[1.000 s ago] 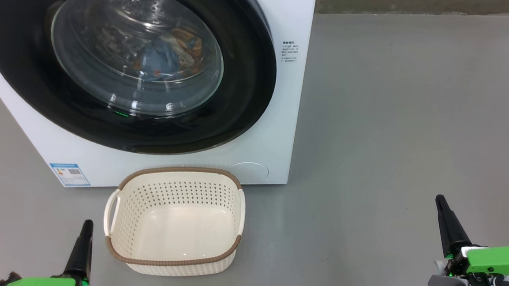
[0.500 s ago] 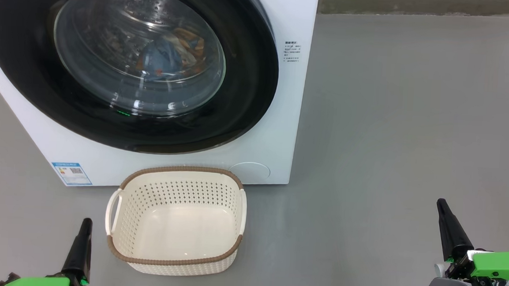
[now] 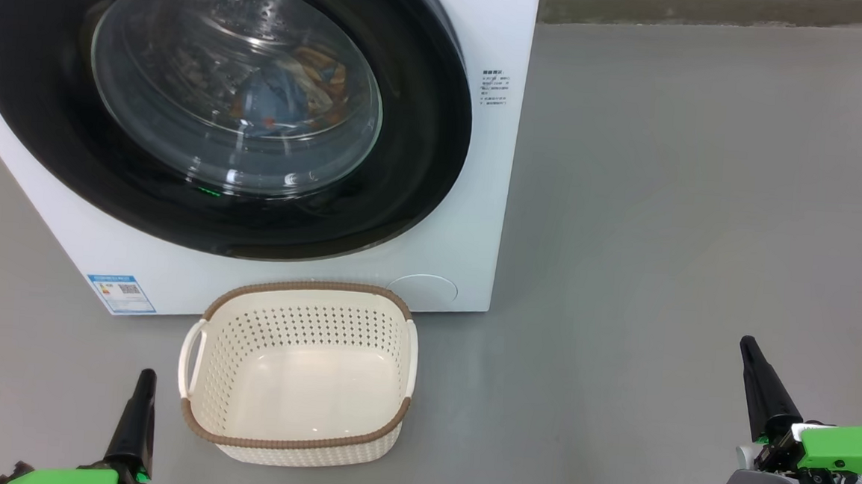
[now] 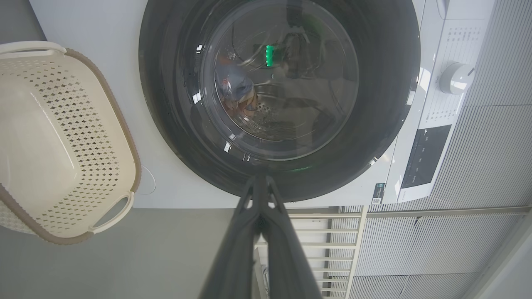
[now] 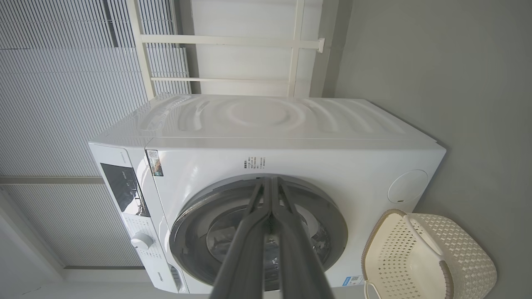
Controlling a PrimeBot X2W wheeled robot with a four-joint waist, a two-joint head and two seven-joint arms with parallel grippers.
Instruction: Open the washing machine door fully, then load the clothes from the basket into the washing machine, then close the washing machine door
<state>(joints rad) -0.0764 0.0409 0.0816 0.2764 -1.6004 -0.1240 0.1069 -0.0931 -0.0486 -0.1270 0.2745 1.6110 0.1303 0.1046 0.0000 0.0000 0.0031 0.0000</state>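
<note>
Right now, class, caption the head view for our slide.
Empty cream-white perforated plastic basket before the white washing machine, its round black-ringed glass door shut, light blue clothes inside.

— What's cut off?
— The door (image 3: 421,159) runs past the head view's top edge. The basket (image 4: 83,137) runs past the left wrist view's left edge.
— And inside?
— The clothes (image 3: 282,98) are a dim blur through the door. The print (image 3: 495,89) and label (image 3: 119,292) are too small to read.

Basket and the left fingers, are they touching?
Apart. The head view shows grey floor between the left fingers and the basket.
</note>
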